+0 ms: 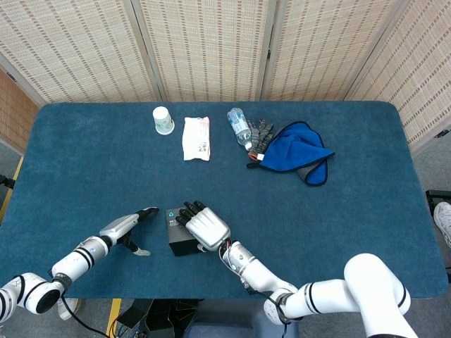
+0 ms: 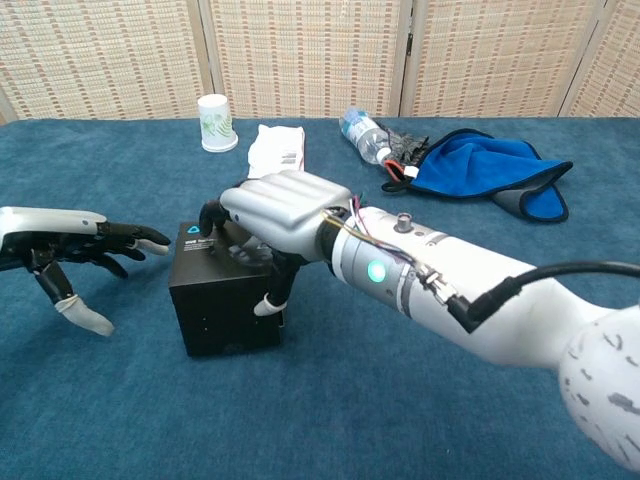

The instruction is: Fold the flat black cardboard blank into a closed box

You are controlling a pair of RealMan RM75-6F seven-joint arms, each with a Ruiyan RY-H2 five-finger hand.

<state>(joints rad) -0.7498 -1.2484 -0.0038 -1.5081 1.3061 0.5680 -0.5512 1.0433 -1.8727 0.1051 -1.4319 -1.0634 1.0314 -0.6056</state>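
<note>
The right hand (image 2: 275, 205) lies over the top of the black box (image 2: 215, 305), fingers draped across its lid and thumb down its near right face, holding it against the blue table (image 1: 84, 169); the box stands folded and closed directly beneath that palm, near the table's front edge. The left hand (image 2: 75, 245) hovers just beside the box on its left, apart from it, fingers spread and holding nothing; its fingertips (image 2: 155, 239) point toward the box's upper edge. Well beyond the right hand, along the far side, lie a paper cup (image 1: 163, 120), a white packet (image 1: 196, 138), a plastic bottle (image 1: 239, 127) and a blue cloth (image 1: 296, 151).
</note>
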